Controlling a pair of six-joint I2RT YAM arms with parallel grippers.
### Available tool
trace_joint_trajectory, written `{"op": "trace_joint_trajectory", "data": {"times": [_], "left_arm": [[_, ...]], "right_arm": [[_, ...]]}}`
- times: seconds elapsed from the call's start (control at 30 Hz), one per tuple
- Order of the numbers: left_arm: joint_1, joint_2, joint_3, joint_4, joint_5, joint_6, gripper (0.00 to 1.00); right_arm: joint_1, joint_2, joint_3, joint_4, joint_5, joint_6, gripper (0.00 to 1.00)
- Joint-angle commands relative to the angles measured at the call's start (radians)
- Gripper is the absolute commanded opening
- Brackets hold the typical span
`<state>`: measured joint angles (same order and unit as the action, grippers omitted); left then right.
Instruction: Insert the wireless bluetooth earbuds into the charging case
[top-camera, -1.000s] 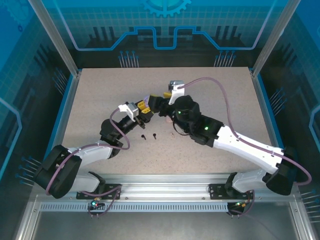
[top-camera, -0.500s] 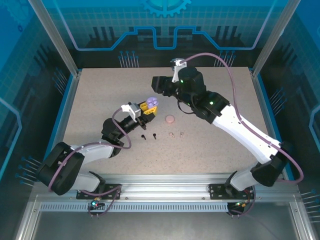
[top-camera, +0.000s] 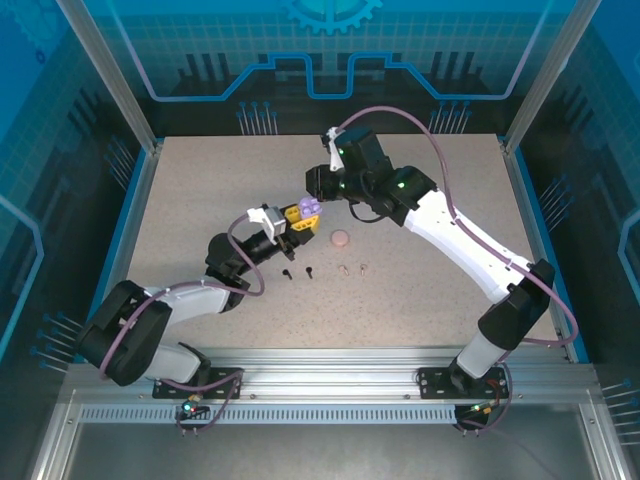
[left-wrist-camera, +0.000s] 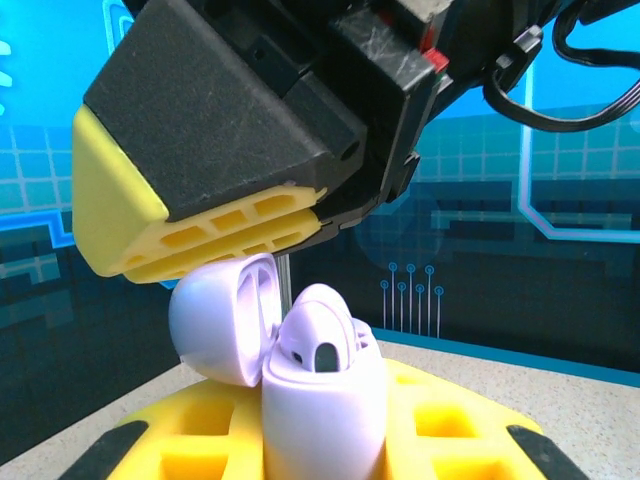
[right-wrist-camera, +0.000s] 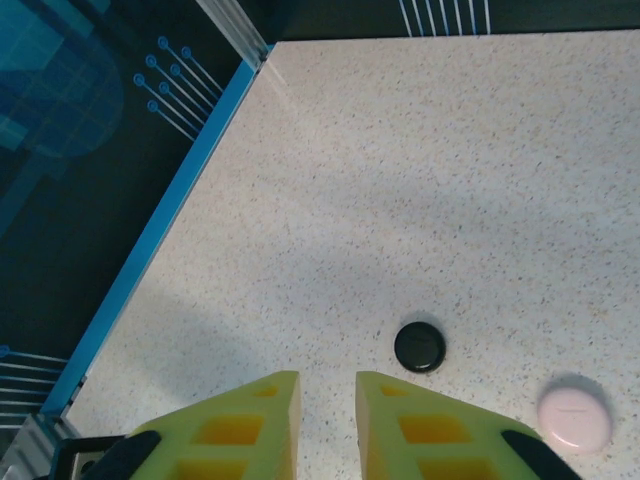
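My left gripper (top-camera: 297, 216) is shut on the open purple charging case (top-camera: 308, 206), held upright above the table. In the left wrist view the case (left-wrist-camera: 325, 410) stands between my yellow fingers (left-wrist-camera: 450, 430), its lid (left-wrist-camera: 225, 320) tipped back and a purple earbud (left-wrist-camera: 320, 335) seated inside. My right gripper (top-camera: 320, 187) hovers just behind and above the case, and its finger (left-wrist-camera: 200, 190) looms overhead. Its jaws (right-wrist-camera: 328, 385) stand slightly open with nothing between them. Two black earbuds (top-camera: 298, 271) and two pale pink earbuds (top-camera: 354, 268) lie on the table.
A shut pink round case (top-camera: 341, 239) lies right of the held case and appears again as the pink case (right-wrist-camera: 574, 417). A shut black round case (right-wrist-camera: 420, 347) lies on the table just ahead of my right fingers. The table's blue left edge (right-wrist-camera: 170, 210) runs nearby.
My right gripper left the held case, swung toward the back of the table, then came back left to hover just behind the case. My left gripper kept holding the case.
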<state>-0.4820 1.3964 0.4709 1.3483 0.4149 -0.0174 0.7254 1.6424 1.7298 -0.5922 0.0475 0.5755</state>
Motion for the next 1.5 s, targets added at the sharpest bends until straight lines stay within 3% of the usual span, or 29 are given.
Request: {"op": "trace_joint_trajectory", "data": {"times": [0.0, 0.3, 0.57, 0.87, 1.17, 1.33, 1.47], "left_arm": [[-0.005, 0.017, 0.041, 0.026, 0.035, 0.007, 0.0], [-0.005, 0.027, 0.065, 0.01, 0.033, 0.013, 0.0], [-0.004, 0.017, 0.07, -0.018, 0.009, 0.01, 0.0], [-0.006, 0.028, 0.021, 0.02, -0.017, -0.055, 0.0], [0.02, 0.06, -0.003, -0.07, -0.141, -0.268, 0.0], [0.163, 0.073, -0.003, -0.171, -0.128, -0.555, 0.0], [0.273, 0.036, 0.032, -0.386, -0.076, -0.667, 0.0]], "right_arm": [[-0.005, 0.021, 0.034, -0.04, -0.054, -0.012, 0.18], [0.031, 0.034, 0.028, -0.101, -0.077, -0.043, 0.09], [0.056, -0.163, -0.186, -0.042, -0.031, 0.006, 0.05], [-0.009, -0.341, -0.276, 0.031, 0.091, 0.068, 0.21], [-0.027, -0.412, -0.452, 0.041, 0.155, 0.113, 0.37], [-0.023, -0.411, -0.562, 0.073, 0.17, 0.141, 0.46], [0.001, -0.381, -0.601, 0.089, 0.194, 0.153, 0.48]]}}
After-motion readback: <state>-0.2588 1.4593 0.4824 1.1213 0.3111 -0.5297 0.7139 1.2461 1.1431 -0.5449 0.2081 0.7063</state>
